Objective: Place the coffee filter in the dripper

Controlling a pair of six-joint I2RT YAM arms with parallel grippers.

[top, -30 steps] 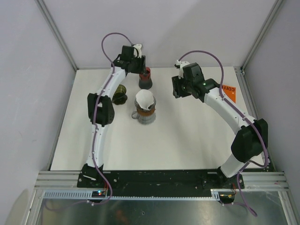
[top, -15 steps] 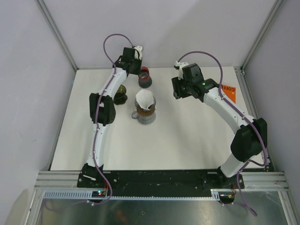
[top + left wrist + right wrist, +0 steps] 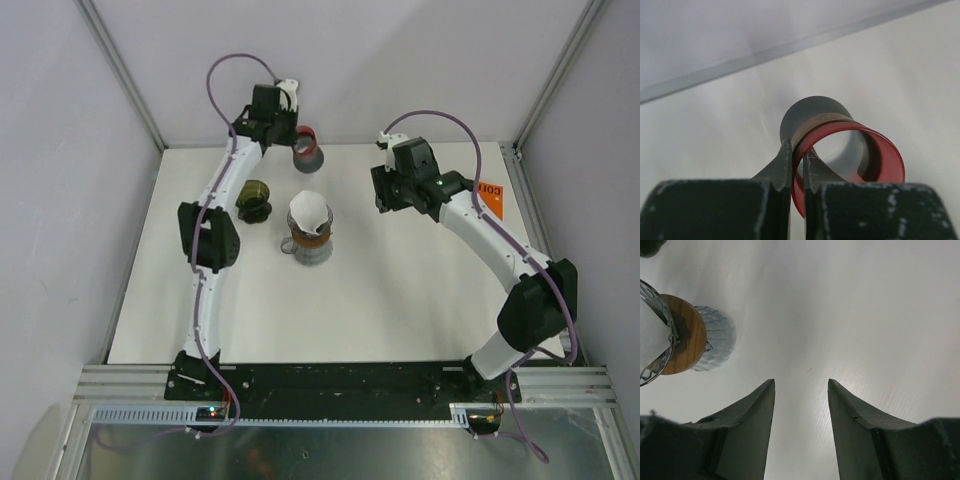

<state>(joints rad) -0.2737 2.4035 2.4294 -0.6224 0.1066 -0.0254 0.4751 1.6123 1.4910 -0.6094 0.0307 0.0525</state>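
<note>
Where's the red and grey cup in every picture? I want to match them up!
Top external: the grey cup with the red rim is at the far edge, left of the middle, pinched by the left gripper.
Left wrist: it fills the middle, red mouth facing the camera.
Right wrist: not in it.
Shared landmark: the white table, seen in all three views.

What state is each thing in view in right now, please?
Filter: seated in the dripper.
Dripper: upright.
Red cup: tipped, pinched at its rim.
Green cup: upright, untouched.
Left gripper: shut on the red cup.
Right gripper: open, empty.
</note>
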